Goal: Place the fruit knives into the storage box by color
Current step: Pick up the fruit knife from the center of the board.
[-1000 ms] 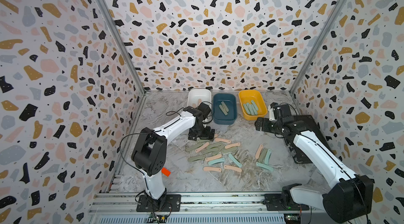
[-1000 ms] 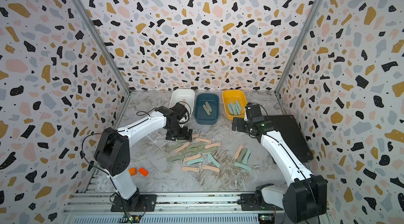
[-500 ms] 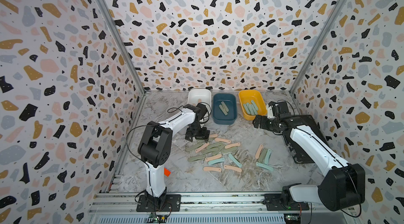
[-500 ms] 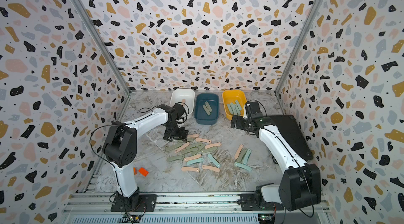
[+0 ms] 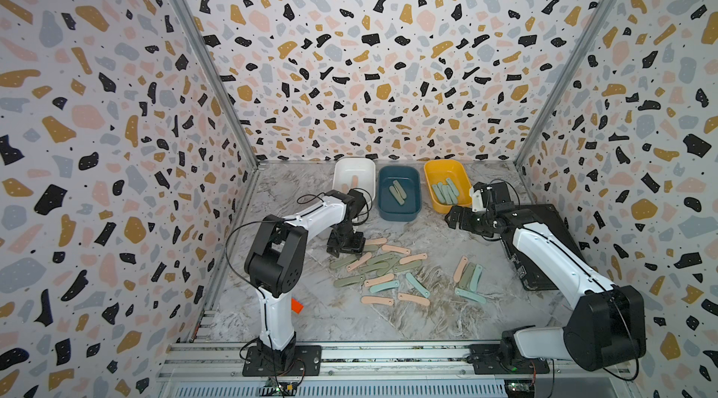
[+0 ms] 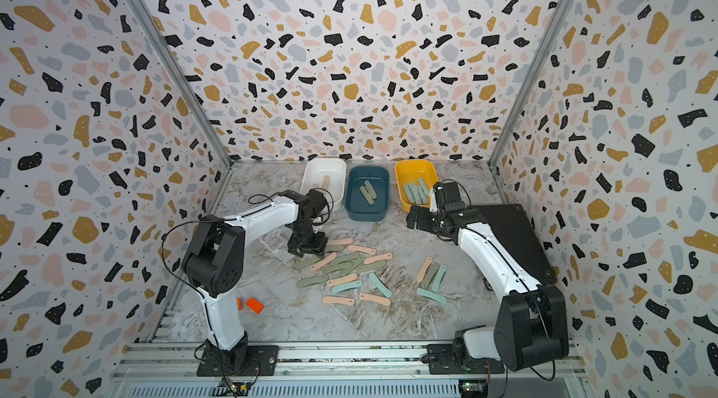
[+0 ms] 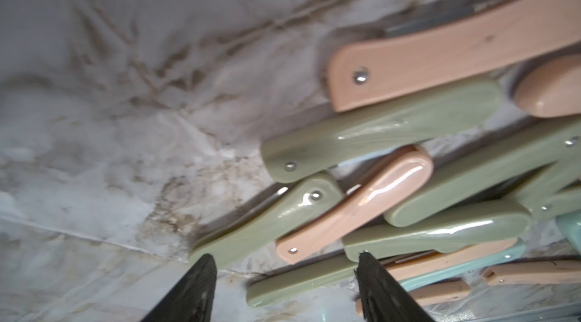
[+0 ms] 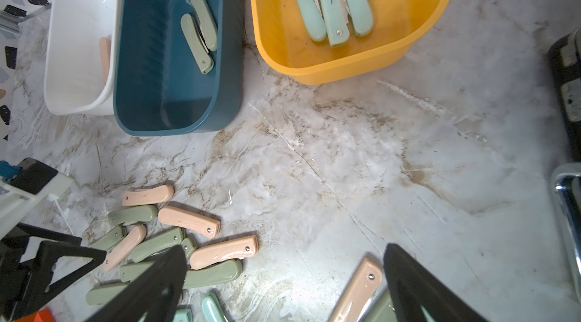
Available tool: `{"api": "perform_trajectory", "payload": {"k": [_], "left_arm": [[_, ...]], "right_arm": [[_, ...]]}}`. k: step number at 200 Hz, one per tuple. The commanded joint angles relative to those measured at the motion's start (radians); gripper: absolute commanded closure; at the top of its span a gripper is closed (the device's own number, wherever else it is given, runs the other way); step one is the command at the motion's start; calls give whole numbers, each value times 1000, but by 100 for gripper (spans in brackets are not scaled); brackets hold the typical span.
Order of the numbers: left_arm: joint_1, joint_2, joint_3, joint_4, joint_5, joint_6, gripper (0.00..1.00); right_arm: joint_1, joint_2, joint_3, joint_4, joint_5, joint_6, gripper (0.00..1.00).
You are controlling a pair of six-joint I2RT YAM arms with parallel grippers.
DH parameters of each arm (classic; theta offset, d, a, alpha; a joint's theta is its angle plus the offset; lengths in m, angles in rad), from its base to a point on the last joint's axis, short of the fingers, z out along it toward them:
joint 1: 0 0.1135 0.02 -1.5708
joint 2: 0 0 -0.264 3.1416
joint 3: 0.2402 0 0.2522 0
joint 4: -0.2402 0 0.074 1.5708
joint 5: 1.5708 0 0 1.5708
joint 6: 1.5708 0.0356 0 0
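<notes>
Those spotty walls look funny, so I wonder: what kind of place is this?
Probably a robot practice booth, not a kitchen: speckled panels wall in a marble-look table, two robot arms are bolted to a metal rail, and folded knives lie before three sorting bins.

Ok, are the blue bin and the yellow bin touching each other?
Apart. The right wrist view shows a strip of bare marble table between the blue bin and the yellow bin.

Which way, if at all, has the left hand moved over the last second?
Yes. The left hand has come down and away from the white box, toward the pile of fruit knives.
</notes>
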Motion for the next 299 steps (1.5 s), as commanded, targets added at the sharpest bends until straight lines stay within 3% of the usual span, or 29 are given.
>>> {"api": "perform_trajectory", "payload": {"k": [1,55,110,199,265,299], "left_arm": [[55,-13,-18,3,-36,-2,29],[51,-1,-34,13,21,5,27],[12,-27,-88,29,34,13,19],[12,13,-64,7,-53,9,48],[12,32,-80,5,-47,-2,42],[12,19,-112,15,-45,-8,59]], "right_arm": [[-4,-1,-10,22,-30,18,0],[-4,-10,-20,26,-37,18,0],[-4,-19,-29,27,-40,19,0],[-5,-42,-35,12,-47,18,0],[-4,-51,-48,21,-49,25,0],[-4,-57,-52,23,-51,26,0]]}}
